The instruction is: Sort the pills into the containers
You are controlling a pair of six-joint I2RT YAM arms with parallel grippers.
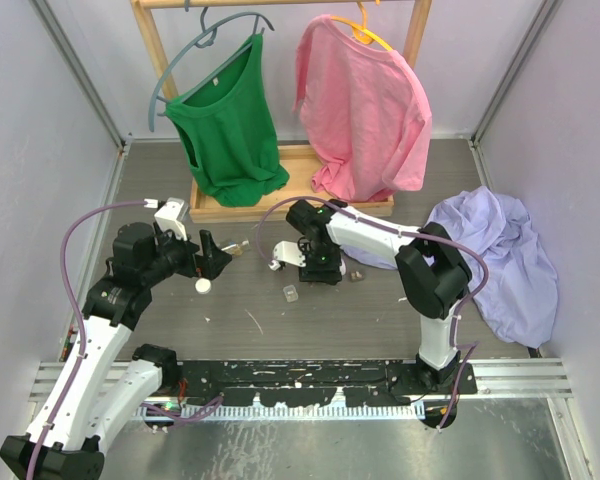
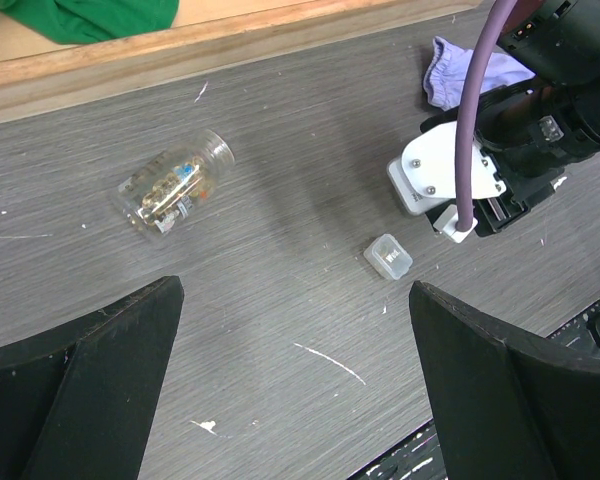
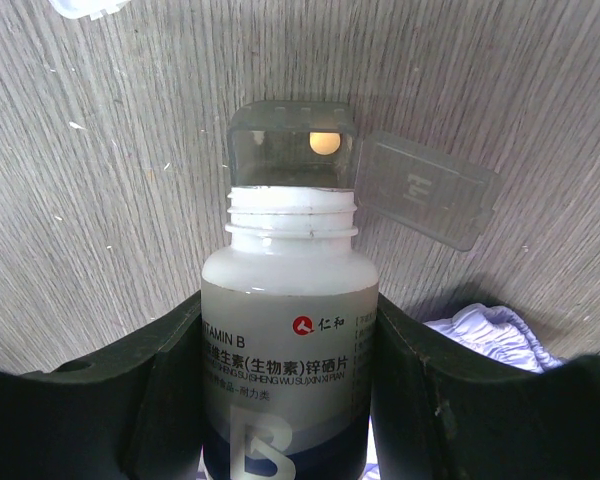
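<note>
While the left arm (image 1: 140,262) hovers, jaws wide and empty, the right jaws clamp a bottle (image 3: 288,330) facing a tub (image 3: 292,150).

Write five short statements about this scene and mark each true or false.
1. The right gripper is shut on the white vitamin bottle. True.
2. The open tub at the bottle's mouth is empty. False: one pale round pill lies in it.
3. The left gripper holds the clear vial. False: it is open, and the vial lies on its side on the table.
4. The bottle has no cap on. True.
5. In the top view, the green shirt hangs left of the pink shirt. True.
</note>
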